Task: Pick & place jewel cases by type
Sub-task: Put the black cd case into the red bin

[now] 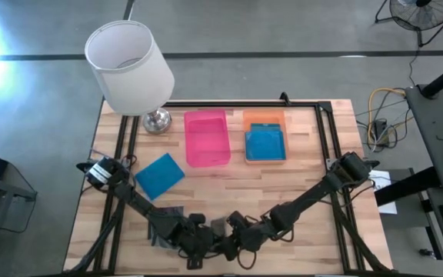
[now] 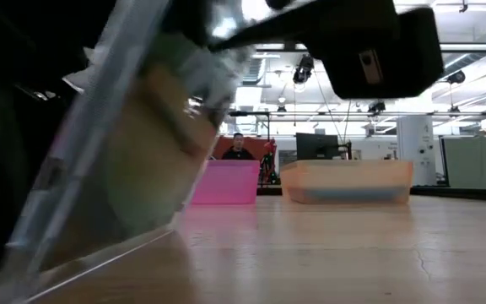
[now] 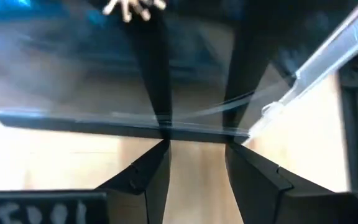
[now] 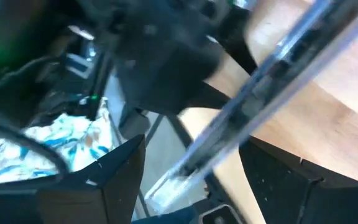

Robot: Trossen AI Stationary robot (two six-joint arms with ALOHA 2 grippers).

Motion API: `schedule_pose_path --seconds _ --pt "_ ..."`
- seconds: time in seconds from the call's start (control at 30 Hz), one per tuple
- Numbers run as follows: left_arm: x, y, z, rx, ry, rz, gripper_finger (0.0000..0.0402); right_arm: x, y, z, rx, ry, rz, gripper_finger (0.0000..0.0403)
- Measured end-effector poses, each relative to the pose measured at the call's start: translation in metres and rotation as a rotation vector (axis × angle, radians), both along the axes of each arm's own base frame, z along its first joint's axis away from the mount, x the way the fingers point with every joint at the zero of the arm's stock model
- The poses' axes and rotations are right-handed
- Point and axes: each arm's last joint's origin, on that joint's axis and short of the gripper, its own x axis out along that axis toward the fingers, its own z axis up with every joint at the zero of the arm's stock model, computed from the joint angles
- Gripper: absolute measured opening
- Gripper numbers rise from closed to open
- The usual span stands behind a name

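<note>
Both grippers meet at the table's near edge, centre. My left gripper [image 1: 202, 244] [image 3: 197, 140] is open, with its fingertips against a clear jewel case [image 1: 218, 225] [image 2: 116, 143]. That case stands steeply tilted, its lower edge on the table. My right gripper [image 1: 235, 231] [image 4: 197, 180] is open, and the same case's thin edge [image 4: 272, 68] runs slantwise between its fingers. Another dark clear case [image 1: 164, 219] lies flat under the left arm. A blue case [image 1: 160, 175] lies flat on the left. A second blue case [image 1: 265, 144] lies in the orange tray. My left gripper touches the clear case with the tips of both open fingers [image 3: 160, 155], set against its glossy face just above its long edge [image 3: 92, 121]. The face mirrors the fingers. My right gripper has the case's edge between its open fingers; I cannot tell whether either finger touches it.
A pink tray [image 1: 207, 137] and an orange tray [image 1: 264, 117] sit side by side at the far centre. A white lamp shade [image 1: 129, 65] stands over its metal base [image 1: 157, 120] at the far left. Bare wood lies on the right half [image 1: 306, 181]. A person shows in the room beyond [image 2: 238, 145].
</note>
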Motion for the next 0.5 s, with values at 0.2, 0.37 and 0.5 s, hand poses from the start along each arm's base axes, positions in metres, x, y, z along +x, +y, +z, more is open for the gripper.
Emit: schedule_pose_path --seconds 0.2,0.37,0.5 --pt "-0.0053 -0.0043 0.0053 0.066 -0.068 0.065 0.0139 -0.0021 -0.0013 -0.0037 0.001 0.040 -0.013 0.0240" --pt "-0.0072 -0.0060 0.0066 0.077 -0.082 0.081 0.0139 -0.0020 -0.0027 -0.0046 0.013 0.055 -0.029 0.0239" --pt "-0.0084 -0.0073 0.0070 0.073 -0.084 0.089 0.0139 -0.0050 -0.0046 -0.0090 0.044 0.123 -0.079 0.0239"
